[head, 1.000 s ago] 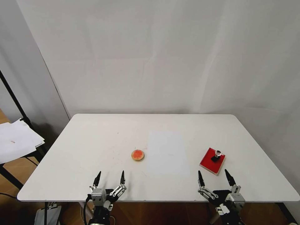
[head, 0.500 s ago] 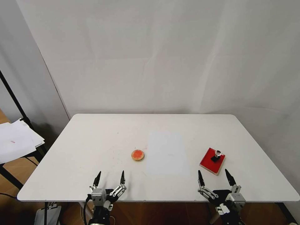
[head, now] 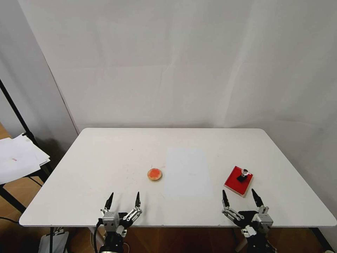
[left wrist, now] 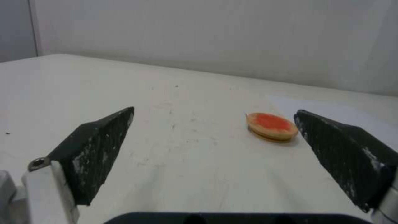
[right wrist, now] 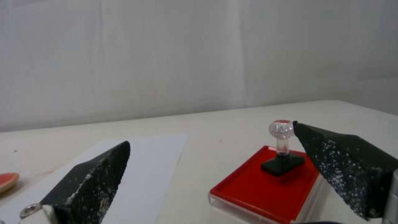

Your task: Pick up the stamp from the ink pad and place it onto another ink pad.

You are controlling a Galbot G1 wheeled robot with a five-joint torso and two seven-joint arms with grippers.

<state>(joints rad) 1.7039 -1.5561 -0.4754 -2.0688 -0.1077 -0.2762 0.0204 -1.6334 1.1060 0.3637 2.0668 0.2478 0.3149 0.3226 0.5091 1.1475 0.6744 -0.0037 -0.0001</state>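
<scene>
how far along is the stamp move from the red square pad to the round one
Nothing looks done yet: the tiny black-based stamp with a clear round knob stands upright on the flat red square ink pad. In hand: nothing; the right gripper is open just short of that pad, the left gripper open near the table's front edge. Left: grasping, carrying and setting the stamp on the small round tan-rimmed orange-red pad.
</scene>
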